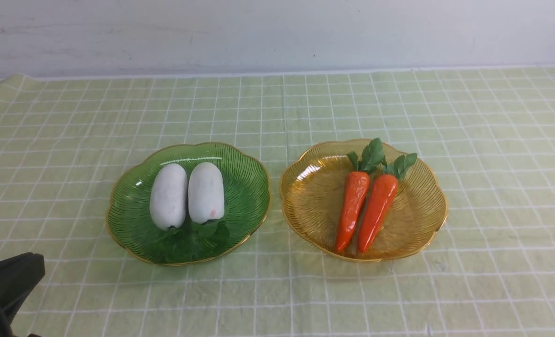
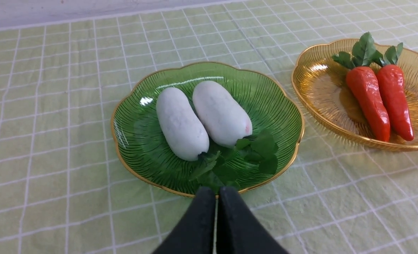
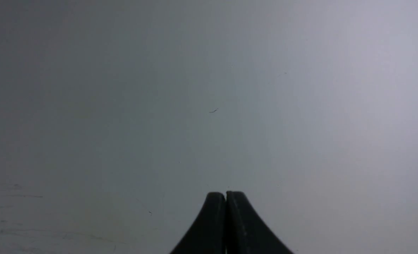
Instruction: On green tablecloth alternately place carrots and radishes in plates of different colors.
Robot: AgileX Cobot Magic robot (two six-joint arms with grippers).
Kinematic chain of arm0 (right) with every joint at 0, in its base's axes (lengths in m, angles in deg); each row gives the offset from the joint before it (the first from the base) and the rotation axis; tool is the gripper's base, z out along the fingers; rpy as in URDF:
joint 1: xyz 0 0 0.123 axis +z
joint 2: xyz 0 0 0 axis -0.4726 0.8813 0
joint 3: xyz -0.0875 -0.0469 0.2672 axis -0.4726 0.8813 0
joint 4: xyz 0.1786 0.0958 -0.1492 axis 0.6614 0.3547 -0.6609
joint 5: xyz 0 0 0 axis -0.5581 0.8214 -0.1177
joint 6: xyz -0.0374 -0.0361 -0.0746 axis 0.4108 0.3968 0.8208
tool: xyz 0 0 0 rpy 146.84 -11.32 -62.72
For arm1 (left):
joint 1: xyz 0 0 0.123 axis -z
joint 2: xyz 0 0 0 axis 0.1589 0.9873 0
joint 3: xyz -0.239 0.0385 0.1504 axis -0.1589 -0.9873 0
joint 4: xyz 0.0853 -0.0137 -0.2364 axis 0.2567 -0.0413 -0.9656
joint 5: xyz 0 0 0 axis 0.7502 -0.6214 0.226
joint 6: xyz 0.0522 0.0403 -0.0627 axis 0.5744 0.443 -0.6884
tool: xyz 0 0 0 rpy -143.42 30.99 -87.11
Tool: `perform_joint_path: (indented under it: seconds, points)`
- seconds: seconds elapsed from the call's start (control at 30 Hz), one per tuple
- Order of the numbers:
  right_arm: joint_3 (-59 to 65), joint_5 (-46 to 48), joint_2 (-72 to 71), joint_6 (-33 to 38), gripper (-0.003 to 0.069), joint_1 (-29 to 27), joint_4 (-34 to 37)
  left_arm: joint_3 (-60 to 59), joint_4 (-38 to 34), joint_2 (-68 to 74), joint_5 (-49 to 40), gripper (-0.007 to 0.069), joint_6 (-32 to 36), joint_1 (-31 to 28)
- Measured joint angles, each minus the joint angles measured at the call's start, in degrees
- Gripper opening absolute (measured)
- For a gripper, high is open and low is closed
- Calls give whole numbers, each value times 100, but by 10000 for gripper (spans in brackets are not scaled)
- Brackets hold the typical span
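Two white radishes (image 1: 186, 195) lie side by side in the green plate (image 1: 244, 187) on the green tablecloth (image 1: 277, 112), leaves toward me. Two orange carrots (image 1: 364, 210) lie side by side in the amber-yellow plate (image 1: 418, 206), leafy tops pointing away. The left wrist view shows the radishes (image 2: 202, 118), the green plate (image 2: 272, 98), the carrots (image 2: 380, 100) and the amber plate (image 2: 318, 88). My left gripper (image 2: 217, 192) is shut and empty, high above the table, off to the left of the green plate; part of it shows at the front view's lower left (image 1: 13, 281). My right gripper (image 3: 226, 195) is shut and empty, facing a plain grey surface.
A pale wall (image 1: 277, 32) runs behind the table's far edge. The cloth reaches to both sides of the plates and toward me. The right arm is out of the front view.
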Motion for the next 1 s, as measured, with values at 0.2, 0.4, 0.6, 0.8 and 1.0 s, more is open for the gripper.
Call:
perform_joint_path:
  seconds: [0.2, 0.4, 0.6, 0.8, 1.0]
  points:
    - [0, 0, 0, 0, -14, 0, 0, -156, -55, -195, 190, -8, 378, -63]
    - [0, 4, 0, 0, -14, 0, 0, -1122, -826, -1206, 756, -8, 1477, -937]
    - [0, 4, 0, 13, -14, 0, 0, -2280, -1017, -2251, 964, -8, 1764, -1912]
    - [0, 23, -2, 13, -14, 0, 0, -2619, -1035, -2421, 647, -8, 1751, -2008]
    - [0, 23, -2, 13, -14, 0, 0, -2619, -1040, -2421, 647, -8, 1726, -1992]
